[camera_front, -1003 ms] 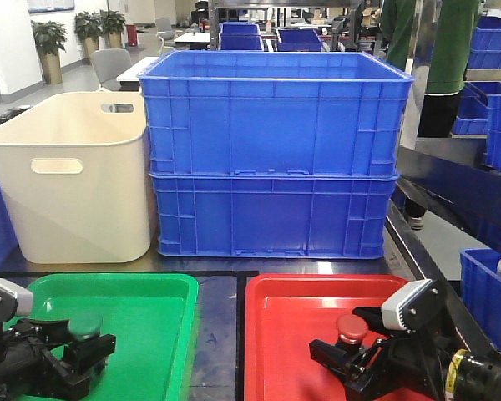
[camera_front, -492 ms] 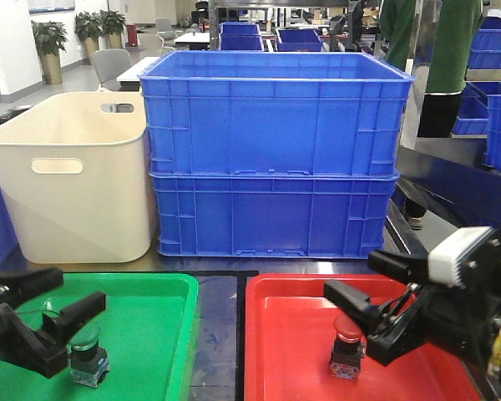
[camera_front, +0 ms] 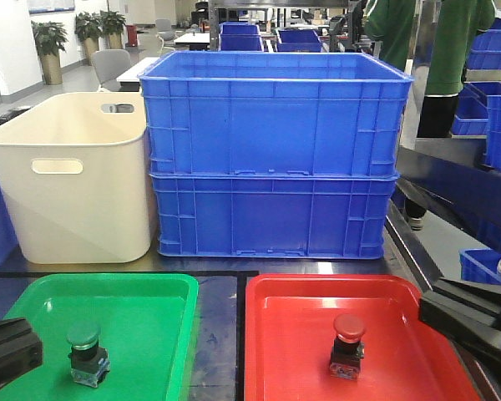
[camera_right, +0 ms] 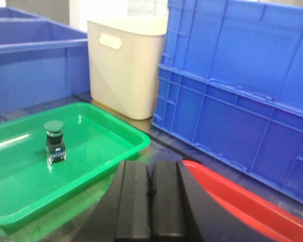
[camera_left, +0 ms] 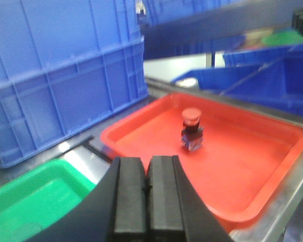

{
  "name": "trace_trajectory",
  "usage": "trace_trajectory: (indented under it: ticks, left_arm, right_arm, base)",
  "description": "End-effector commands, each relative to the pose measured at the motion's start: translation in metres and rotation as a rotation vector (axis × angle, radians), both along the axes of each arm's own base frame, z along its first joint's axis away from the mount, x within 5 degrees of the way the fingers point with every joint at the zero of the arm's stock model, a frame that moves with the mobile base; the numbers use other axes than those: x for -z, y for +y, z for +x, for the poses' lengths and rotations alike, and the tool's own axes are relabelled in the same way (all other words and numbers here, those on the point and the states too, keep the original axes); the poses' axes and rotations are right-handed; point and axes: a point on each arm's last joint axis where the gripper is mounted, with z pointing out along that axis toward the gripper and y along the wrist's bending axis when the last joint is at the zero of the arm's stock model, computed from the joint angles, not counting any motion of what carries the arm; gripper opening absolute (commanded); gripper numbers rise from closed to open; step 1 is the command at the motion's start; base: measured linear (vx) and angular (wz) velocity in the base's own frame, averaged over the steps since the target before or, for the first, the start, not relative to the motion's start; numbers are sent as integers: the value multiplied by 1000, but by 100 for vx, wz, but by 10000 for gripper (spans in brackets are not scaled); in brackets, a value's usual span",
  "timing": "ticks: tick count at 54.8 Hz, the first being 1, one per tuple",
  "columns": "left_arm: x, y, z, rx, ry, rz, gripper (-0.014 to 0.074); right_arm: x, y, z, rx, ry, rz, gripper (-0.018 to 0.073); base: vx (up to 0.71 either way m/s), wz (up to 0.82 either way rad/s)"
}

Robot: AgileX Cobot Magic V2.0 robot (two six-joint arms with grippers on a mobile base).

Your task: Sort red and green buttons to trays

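1. The green button (camera_front: 85, 350) stands upright in the green tray (camera_front: 154, 294) at lower left of the front view, domed cap up, long axis vertical.
2. The red button (camera_front: 347, 342) stands upright likewise in the red tray (camera_front: 288, 292), lower centre-right.
3. The left gripper (camera_left: 144, 187) has its fingers pressed together, holding nothing.
4. The right gripper (camera_right: 149, 194) is likewise closed and empty.
5. Stacked blue crates (camera_front: 271, 154) and a cream tub (camera_front: 71, 175) stand behind the trays.

Glossy plastic green tray (camera_front: 150, 292), red tray (camera_front: 292, 292)
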Motion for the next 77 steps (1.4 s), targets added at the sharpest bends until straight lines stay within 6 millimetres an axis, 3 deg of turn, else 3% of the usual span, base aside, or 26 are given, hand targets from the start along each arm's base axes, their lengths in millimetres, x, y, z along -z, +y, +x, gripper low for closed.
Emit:
trace_trajectory:
  ticks: [1,11,28,33,38,42,45,54,60,65,77]
  left_arm:
    - [-11,0,-8,-4,-39,-16,-7]
    - [-14,-1,-15,3,-64,-16,-7]
    - [-17,5,-10,-66,-158,62,-6]
    - [-23,8,-7,-128,-123,-82,-6]
    - [-31,19,0,-271,-24,-363,-6]
    - [-31,21,2,-291,-5,-405,-6]
    - [-26,22,3,-298,8,-420,-6]
    - [8,33,10,-407,151,-757,-6]
    - [34,34,10,-432,44,-658,-6]
    - [52,39,7,-528,-63,-470,-6]
    - [89,48,-29,-611,-279,10,-6]
  right_arm:
    - [-15,-4,-8,41,-61,25,-8]
    - [-21,-5,-19,41,-105,28,-8]
    - [-21,-5,-20,41,-108,28,-8]
    - [-21,-5,-20,41,-108,28,-8]
    - [-21,-5,-20,41,-108,28,-8]
    - [-21,-5,-20,41,-108,28,-8]
    - [-21,-5,-20,41,-108,28,-8]
    - [-21,-5,-20,41,-108,28,-8]
    - [-21,-5,-20,41,-108,28,-8]
    - [-21,-5,-20,41,-108,28,-8]
    - [-21,-5,-20,41,-108,28,-8]
  base:
    - [0,0]
    - [0,0]
    - [0,0]
    - [0,0]
    - [0,0]
    - [0,0]
    - [0,0]
    - [0,0]
    - [0,0]
    - [0,0]
    - [0,0]
